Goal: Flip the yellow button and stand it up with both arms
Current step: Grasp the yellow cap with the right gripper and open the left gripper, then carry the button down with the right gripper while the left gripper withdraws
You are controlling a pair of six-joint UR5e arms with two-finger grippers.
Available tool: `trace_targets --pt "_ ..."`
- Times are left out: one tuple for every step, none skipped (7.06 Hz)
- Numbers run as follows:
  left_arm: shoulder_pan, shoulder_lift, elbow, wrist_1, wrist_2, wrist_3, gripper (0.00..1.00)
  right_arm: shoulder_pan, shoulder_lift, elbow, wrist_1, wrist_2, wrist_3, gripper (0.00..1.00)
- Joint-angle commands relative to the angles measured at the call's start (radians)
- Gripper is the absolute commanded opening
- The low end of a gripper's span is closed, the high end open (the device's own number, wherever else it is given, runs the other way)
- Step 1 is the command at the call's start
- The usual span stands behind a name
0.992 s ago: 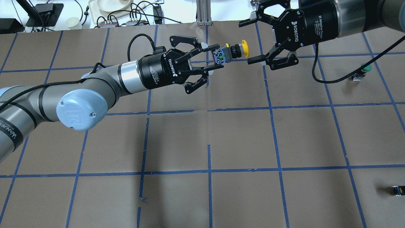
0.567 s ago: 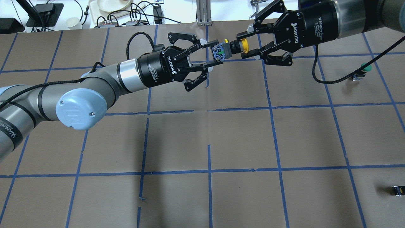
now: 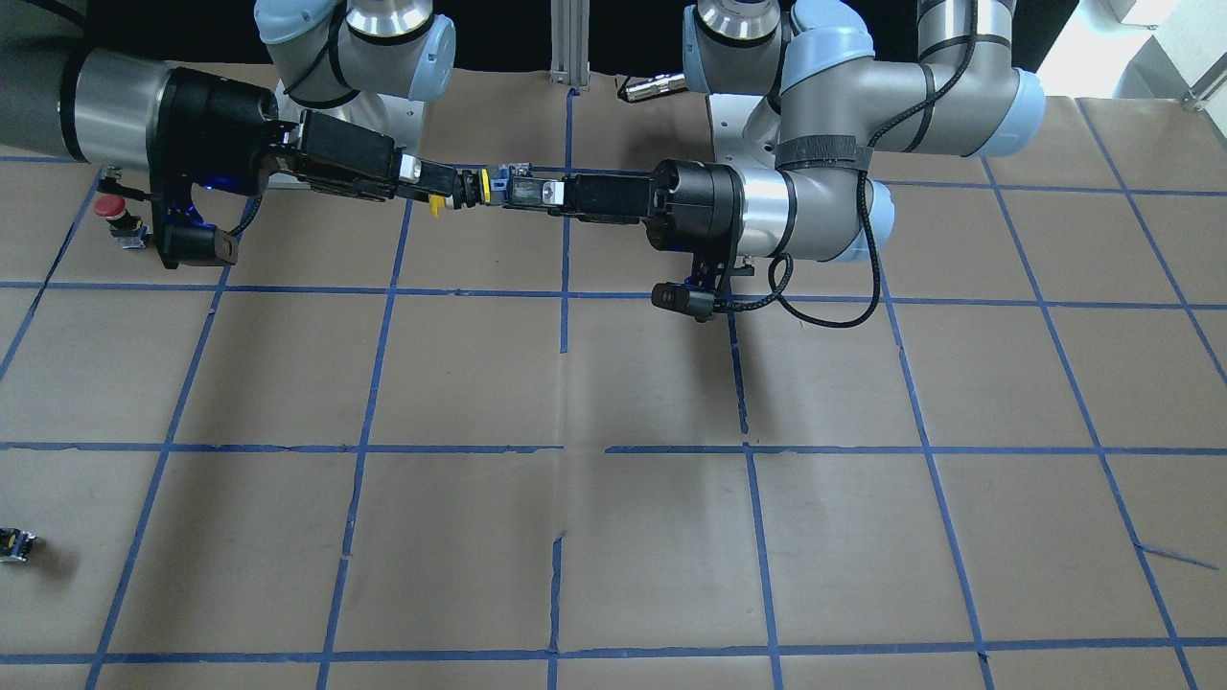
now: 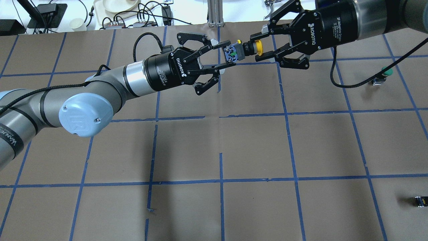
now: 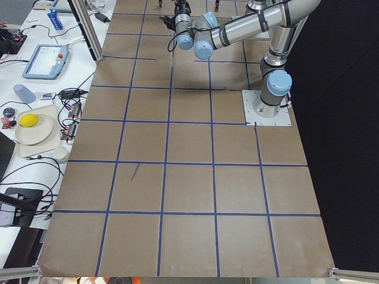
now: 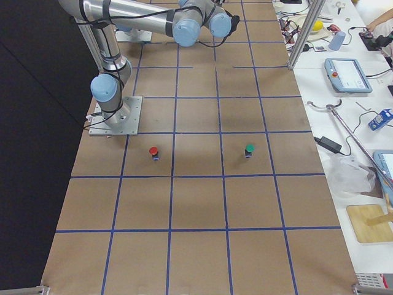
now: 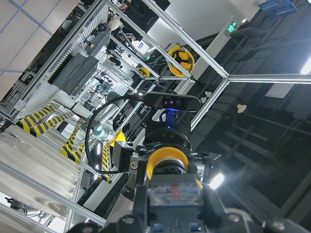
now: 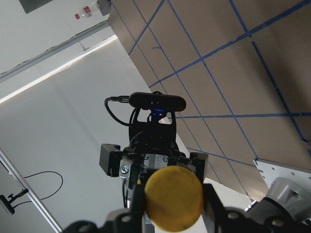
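The yellow button (image 4: 249,49) is held level in the air between both grippers, above the table's far middle. My left gripper (image 4: 230,54) is shut on its metallic contact base. My right gripper (image 4: 254,48) has its fingers closed on the round yellow cap and black body. In the front view the button (image 3: 474,188) bridges the left gripper (image 3: 522,192) and right gripper (image 3: 441,187). The right wrist view shows the cap (image 8: 174,199) face on between the fingers (image 8: 210,196). The left wrist view shows the cap (image 7: 167,162) beyond the base.
A green-capped button (image 4: 386,72) stands at the right. A red-capped button (image 3: 113,206) stands near the right arm. It stands at the near right. Cables and dishes (image 4: 117,5) sit beyond the table's far edge.
My right gripper moved left from an open, apart pose and closed its fingers around the yellow cap. My left gripper lifted the button slightly toward it.
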Motion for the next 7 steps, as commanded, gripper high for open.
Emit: trace_targets --pt "0.001 0.002 0.001 0.025 0.008 -0.032 1.0 -0.005 0.003 -0.01 -0.004 0.002 0.002 0.23" --pt "0.004 0.005 0.007 0.048 0.028 -0.071 1.0 -0.012 0.003 -0.012 -0.004 0.001 0.002 0.23" --pt "0.021 0.007 0.019 0.164 0.151 -0.14 1.0 -0.026 0.008 -0.015 -0.018 -0.046 0.002 0.24" --pt "0.052 0.007 0.018 0.34 0.339 -0.276 1.0 -0.062 0.016 -0.018 -0.082 -0.134 0.003 0.24" --pt "0.11 0.007 0.021 0.501 0.54 -0.393 1.0 -0.113 0.029 -0.019 -0.109 -0.204 0.0 0.24" --pt "0.148 0.021 0.036 0.531 0.688 -0.404 0.99 -0.142 0.045 -0.027 -0.167 -0.31 -0.012 0.24" --pt "0.155 0.03 0.088 0.523 0.869 -0.405 0.99 -0.158 0.049 -0.03 -0.218 -0.463 -0.023 0.24"
